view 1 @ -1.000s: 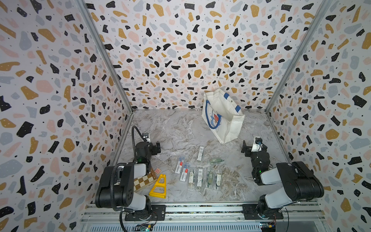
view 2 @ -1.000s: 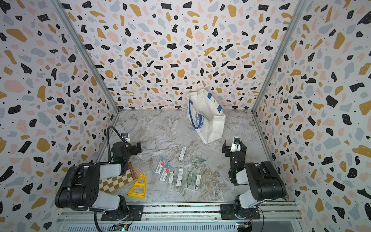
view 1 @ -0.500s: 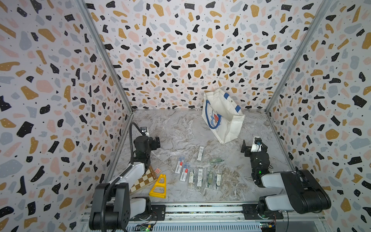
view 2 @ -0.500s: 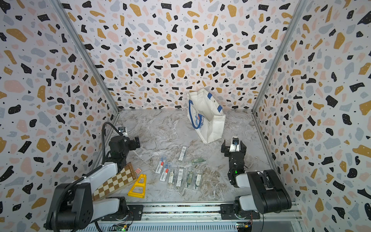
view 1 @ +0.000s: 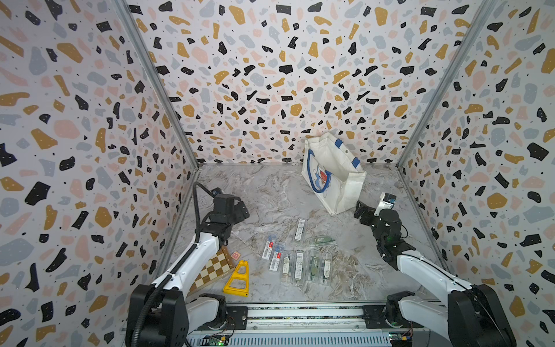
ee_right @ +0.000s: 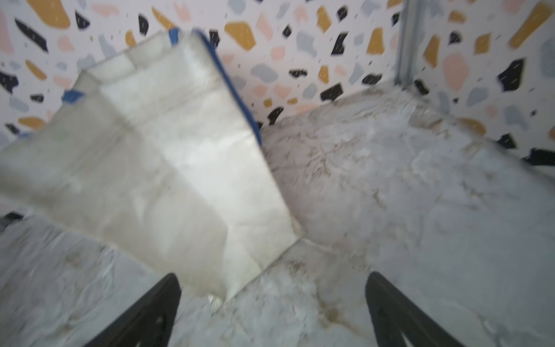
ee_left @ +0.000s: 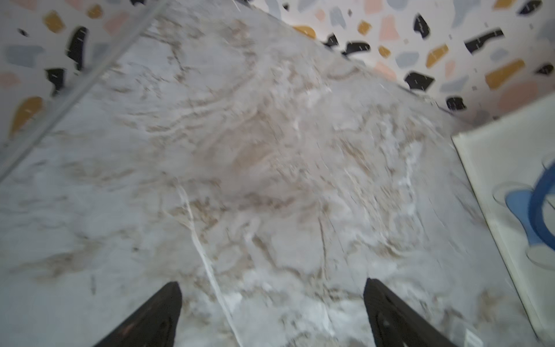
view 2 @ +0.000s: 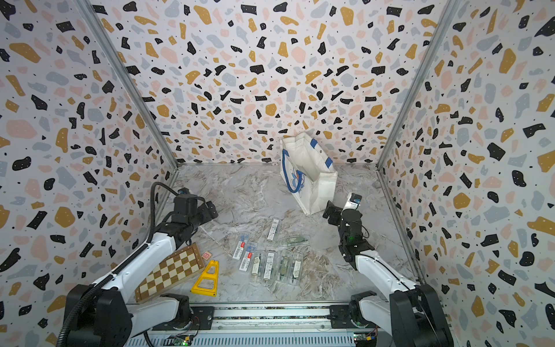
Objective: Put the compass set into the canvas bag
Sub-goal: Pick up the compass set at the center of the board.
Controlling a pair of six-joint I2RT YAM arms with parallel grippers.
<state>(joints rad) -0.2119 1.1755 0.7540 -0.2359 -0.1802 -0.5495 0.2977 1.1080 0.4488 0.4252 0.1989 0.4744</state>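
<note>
The canvas bag (view 1: pixel 336 180) (view 2: pixel 312 183), white with blue handles and a cartoon print, stands open at the back right of the marble table. Several clear compass set cases (view 1: pixel 298 263) (view 2: pixel 268 266) lie in a cluster at the front middle. My left gripper (view 1: pixel 244 210) (view 2: pixel 211 208) hovers open over bare table, left of the cases, nothing between its fingers (ee_left: pixel 271 282). The bag's printed side (ee_left: pixel 507 186) shows at the edge of the left wrist view. My right gripper (view 1: pixel 359 209) (view 2: pixel 328 211) is open just in front of the bag's lower corner (ee_right: pixel 168 156), jaws wide and empty (ee_right: pixel 272 274).
A folded chessboard (view 1: pixel 213 269) lies at the front left under my left arm. Next to it are a yellow triangular stand (view 1: pixel 238 277) and a small red tile (view 1: pixel 235 255). Speckled walls close in three sides; a metal rail (view 1: pixel 300 314) runs along the front.
Both arms have unfolded and reached forward. The left gripper rose and moved away from the left wall; the right gripper edged toward the bag. The cases and the bag have not moved.
</note>
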